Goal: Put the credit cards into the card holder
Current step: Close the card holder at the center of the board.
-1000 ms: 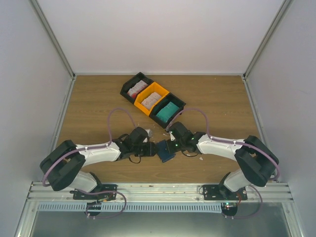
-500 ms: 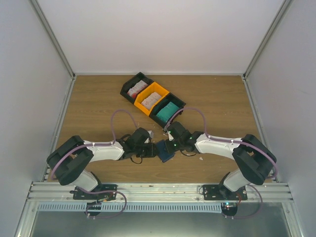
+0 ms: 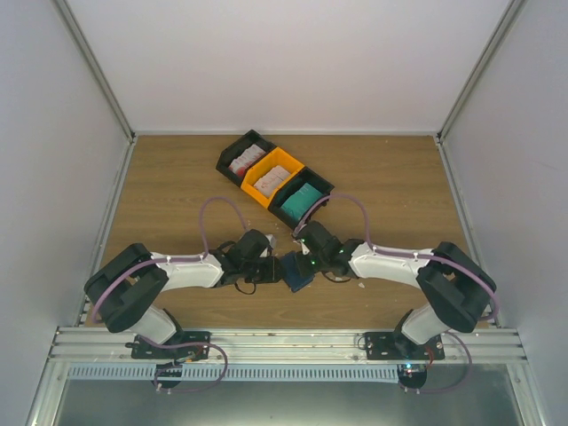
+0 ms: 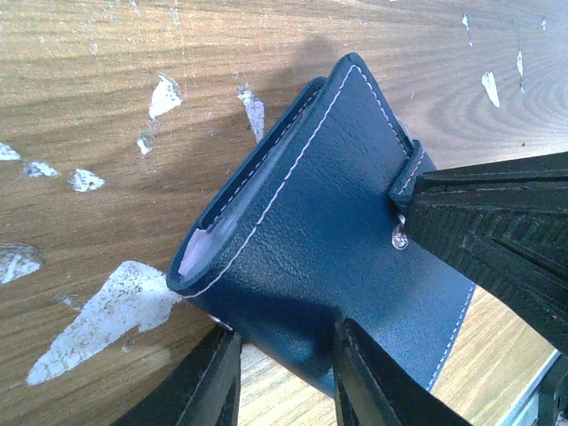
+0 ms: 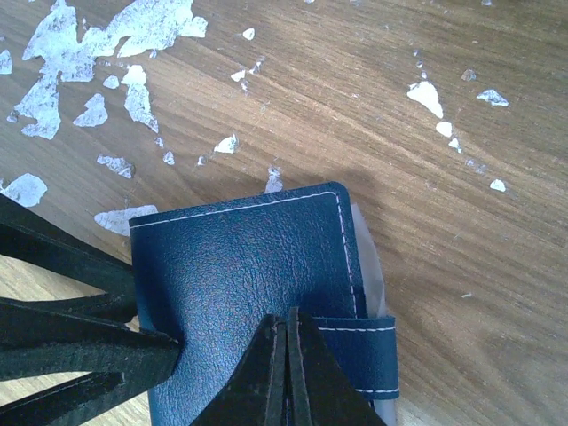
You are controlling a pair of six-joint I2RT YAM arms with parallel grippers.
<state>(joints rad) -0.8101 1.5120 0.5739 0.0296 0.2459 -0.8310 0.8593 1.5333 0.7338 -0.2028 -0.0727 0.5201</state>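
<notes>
The card holder [image 3: 298, 272] is a navy wallet lying folded on the wood between both arms. In the left wrist view the card holder [image 4: 328, 240] fills the middle, with a pale lining showing at its open end. My left gripper [image 4: 284, 377] has a finger on each side of the holder's near folded edge, both touching it. My right gripper [image 5: 288, 346] is shut, its tips pressed on the card holder [image 5: 240, 266] beside the clasp strap. The credit cards sit in the bins: white-and-red ones [image 3: 243, 161], white ones [image 3: 271, 178] and teal ones [image 3: 300, 201].
A row of three bins [image 3: 282, 161], black, orange and black, runs diagonally behind the arms. White scraps [image 5: 133, 27] dot the wood round the holder. White walls close in the table on three sides.
My left gripper's jaws have narrowed onto the card holder. Both arms have shifted only slightly; the holder stays where it was.
</notes>
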